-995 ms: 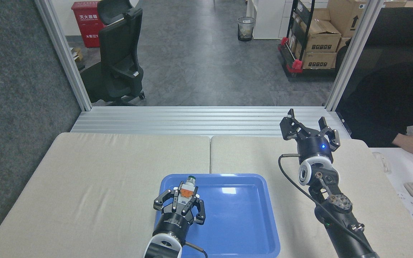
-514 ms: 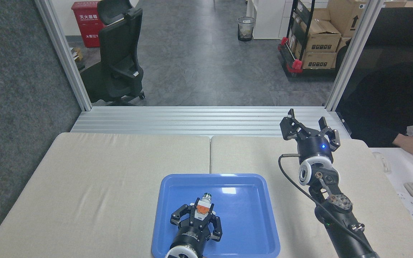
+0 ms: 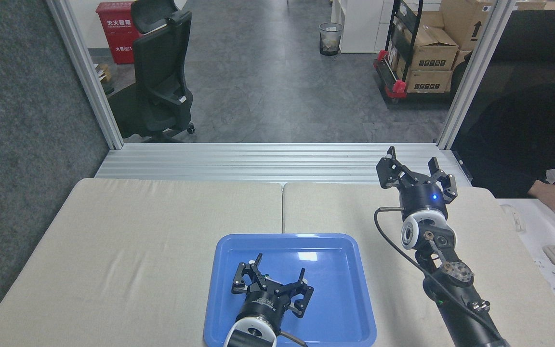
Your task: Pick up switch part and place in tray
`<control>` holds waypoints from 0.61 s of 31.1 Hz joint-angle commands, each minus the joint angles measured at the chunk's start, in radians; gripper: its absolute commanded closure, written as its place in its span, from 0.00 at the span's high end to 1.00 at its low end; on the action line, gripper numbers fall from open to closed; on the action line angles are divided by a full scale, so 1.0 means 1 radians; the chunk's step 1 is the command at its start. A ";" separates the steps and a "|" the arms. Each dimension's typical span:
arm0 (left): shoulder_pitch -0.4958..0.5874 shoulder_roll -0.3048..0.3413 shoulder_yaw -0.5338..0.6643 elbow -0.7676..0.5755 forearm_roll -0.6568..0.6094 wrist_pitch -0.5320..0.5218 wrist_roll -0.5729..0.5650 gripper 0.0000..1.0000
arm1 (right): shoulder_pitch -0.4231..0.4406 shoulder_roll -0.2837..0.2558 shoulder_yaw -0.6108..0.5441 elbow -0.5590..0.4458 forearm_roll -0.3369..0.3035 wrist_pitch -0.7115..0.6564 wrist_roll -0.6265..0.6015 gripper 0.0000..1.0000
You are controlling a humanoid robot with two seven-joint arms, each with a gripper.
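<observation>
Two end effectors are spread wide: the left end effector [image 3: 272,284] sits low over the tray [image 3: 335,289], hiding the switch part, presumably released inside, and the right end effector [image 3: 415,176] hangs empty beyond the tray.

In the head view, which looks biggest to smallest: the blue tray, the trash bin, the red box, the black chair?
1. Blue tray
2. Black chair
3. Red box
4. Trash bin
The tray is nearest the camera, so real sizes may differ.
</observation>
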 commanded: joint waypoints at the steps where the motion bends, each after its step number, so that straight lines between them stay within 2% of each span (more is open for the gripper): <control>1: -0.203 0.022 0.206 -0.086 0.016 -0.016 0.009 1.00 | 0.001 0.000 0.000 -0.001 0.000 0.000 -0.001 1.00; 4: -0.289 0.093 0.335 -0.015 0.072 -0.097 0.062 1.00 | 0.001 0.000 -0.001 0.000 0.000 0.000 -0.001 1.00; 6: -0.328 0.162 0.407 0.045 0.121 -0.169 0.143 1.00 | 0.001 0.000 0.000 0.000 0.000 0.000 -0.001 1.00; 9: -0.366 0.273 0.474 0.160 0.200 -0.264 0.238 1.00 | 0.001 0.000 -0.001 -0.001 0.000 0.000 -0.001 1.00; 12: -0.392 0.374 0.490 0.303 0.286 -0.324 0.277 1.00 | 0.001 0.000 -0.001 0.000 0.000 0.000 -0.001 1.00; 15: -0.385 0.433 0.495 0.349 0.366 -0.343 0.292 1.00 | -0.001 0.000 -0.001 0.000 0.000 0.000 -0.001 1.00; 19: -0.351 0.468 0.502 0.355 0.397 -0.353 0.404 1.00 | -0.001 0.000 -0.003 0.000 0.000 0.000 -0.001 1.00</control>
